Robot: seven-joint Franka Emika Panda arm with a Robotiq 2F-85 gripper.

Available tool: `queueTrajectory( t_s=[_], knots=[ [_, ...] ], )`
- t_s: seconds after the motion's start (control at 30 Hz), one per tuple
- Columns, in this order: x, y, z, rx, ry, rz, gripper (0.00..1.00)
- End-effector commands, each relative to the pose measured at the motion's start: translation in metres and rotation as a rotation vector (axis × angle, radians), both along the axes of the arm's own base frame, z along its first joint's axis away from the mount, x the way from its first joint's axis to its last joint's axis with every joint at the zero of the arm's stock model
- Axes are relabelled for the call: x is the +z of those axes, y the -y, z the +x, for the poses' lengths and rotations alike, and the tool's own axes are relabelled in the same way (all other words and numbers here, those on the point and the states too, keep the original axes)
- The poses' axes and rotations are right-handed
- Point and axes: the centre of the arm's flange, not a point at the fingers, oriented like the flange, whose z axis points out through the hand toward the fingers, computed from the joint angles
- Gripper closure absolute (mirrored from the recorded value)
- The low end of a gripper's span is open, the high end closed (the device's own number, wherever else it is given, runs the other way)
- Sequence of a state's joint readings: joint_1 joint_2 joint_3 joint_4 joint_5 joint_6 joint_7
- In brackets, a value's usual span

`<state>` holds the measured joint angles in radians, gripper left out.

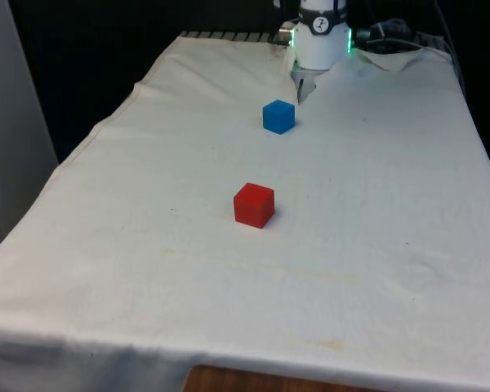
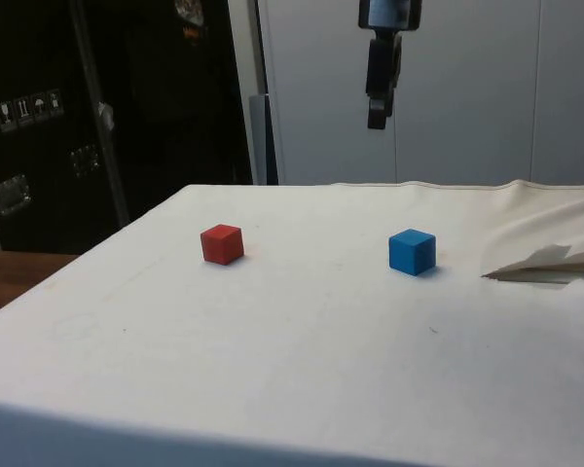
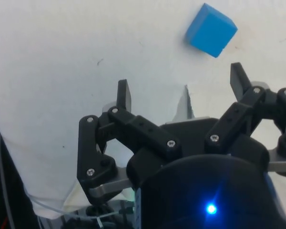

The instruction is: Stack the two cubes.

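The black two-finger pincer (image 3: 181, 90) is held spread and empty above the blue plastic cube (image 2: 412, 251); the red plastic cube (image 2: 222, 243) is set well apart from the blue cube on the white-clothed counter (image 2: 302, 350).

A white cloth (image 1: 376, 245) covers the table, faintly stained and creased (most rumpled at the far end, where it bunches into folds (image 2: 555, 261)); a strip of bare wooden tabletop (image 1: 253, 382) shows below its near hem; dark cabinets (image 2: 97, 117) stand behind in the side view, beside a pale grey wall panel (image 2: 467, 97).
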<state>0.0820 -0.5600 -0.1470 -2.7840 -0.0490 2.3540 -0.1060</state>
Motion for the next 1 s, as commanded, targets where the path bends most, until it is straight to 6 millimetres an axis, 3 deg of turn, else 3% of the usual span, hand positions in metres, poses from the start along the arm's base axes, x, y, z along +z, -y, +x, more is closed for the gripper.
queueTrajectory(
  t_s=[0.0, 0.33, 0.97],
  knots=[
    [-0.003, 0.002, 0.000, -0.002, -0.010, -0.012, 0.00],
    [-0.016, 0.005, 0.001, 0.005, -0.042, -0.023, 0.00],
    [-0.059, 0.026, -0.002, -0.038, -0.067, -0.030, 0.00]
  ],
)
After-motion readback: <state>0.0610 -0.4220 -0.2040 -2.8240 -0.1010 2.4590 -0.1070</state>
